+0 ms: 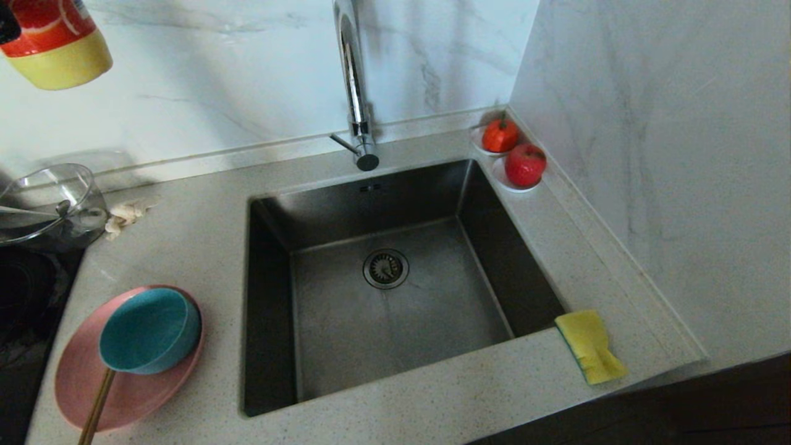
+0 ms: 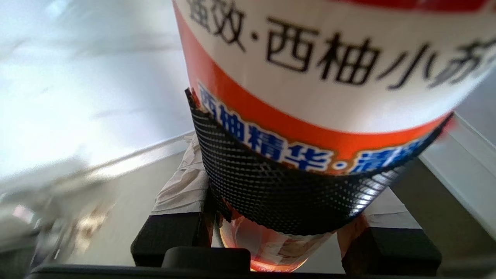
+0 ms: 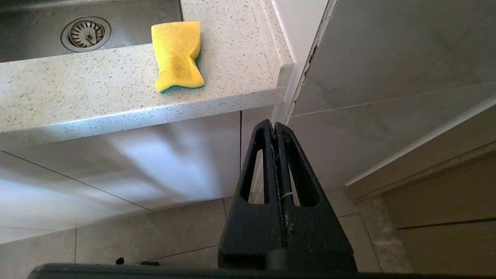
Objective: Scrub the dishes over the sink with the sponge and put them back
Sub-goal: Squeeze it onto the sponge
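The pink plate (image 1: 80, 377) lies on the counter left of the sink (image 1: 346, 346). On it sit the teal bowl (image 1: 148, 330) and the brown chopsticks (image 1: 96, 408). The yellow sponge (image 1: 590, 346) (image 3: 177, 54) lies at the sink's front right corner. My left gripper (image 2: 286, 186) is shut on a red, white and yellow detergent bottle (image 1: 55, 43) (image 2: 329, 77), which hangs tilted high at the far left. Its taped fingers (image 2: 182, 182) press the bottle's sides. My right gripper (image 3: 274, 126) is shut with nothing in it, below the counter's front edge near the sponge.
A tall chrome tap (image 1: 355, 86) stands behind the sink, above the drain strainer (image 1: 385, 268). A clear glass bowl (image 1: 49, 204) and a few garlic cloves sit at the back left beside a black hob (image 1: 25, 309). Two saucers with red fruit (image 1: 516, 154) fill the back right corner.
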Tool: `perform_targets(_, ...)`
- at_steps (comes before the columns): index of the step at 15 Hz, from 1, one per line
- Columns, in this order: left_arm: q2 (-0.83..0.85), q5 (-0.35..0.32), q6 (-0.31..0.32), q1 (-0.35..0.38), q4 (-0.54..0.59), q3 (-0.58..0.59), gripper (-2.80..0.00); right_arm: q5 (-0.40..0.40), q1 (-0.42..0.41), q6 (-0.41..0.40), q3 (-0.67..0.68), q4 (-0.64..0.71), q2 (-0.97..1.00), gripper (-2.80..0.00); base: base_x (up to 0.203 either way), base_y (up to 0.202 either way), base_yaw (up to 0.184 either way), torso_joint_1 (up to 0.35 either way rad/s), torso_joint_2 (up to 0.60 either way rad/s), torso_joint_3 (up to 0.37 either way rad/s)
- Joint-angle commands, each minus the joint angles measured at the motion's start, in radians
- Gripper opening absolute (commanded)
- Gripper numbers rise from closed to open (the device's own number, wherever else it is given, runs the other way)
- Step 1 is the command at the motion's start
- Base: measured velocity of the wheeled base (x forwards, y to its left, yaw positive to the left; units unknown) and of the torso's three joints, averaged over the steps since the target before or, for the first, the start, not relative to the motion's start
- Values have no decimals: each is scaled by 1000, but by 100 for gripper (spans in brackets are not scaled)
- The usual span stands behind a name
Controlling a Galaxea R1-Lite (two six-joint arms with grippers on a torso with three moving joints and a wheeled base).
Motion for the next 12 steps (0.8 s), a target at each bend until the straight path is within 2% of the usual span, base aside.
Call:
perform_targets(1,8,-12,39,-65,12,-2,-280,0,0,-1,0,0,1,-280,0,0,0,0,0,0)
perform_targets(3,19,-15,65,-129,70,-24,-280,0,0,-1,0,0,1,-280,0,0,0,0,0,0)
perform_targets(5,36,-19,73,-163,132,-52,-280,0,0,-1,0,0,1,-280,0,0,0,0,0,0)
perform_targets(8,79,-33,106,-199,133,-53,-280,0,0,-1,0,0,0,-280,0,0,0,0,0,0)
perform_targets(12,120,-24,112,-302,136,-81,-280,0,0,-1,0,0,1,-280,0,0,0,0,0,0)
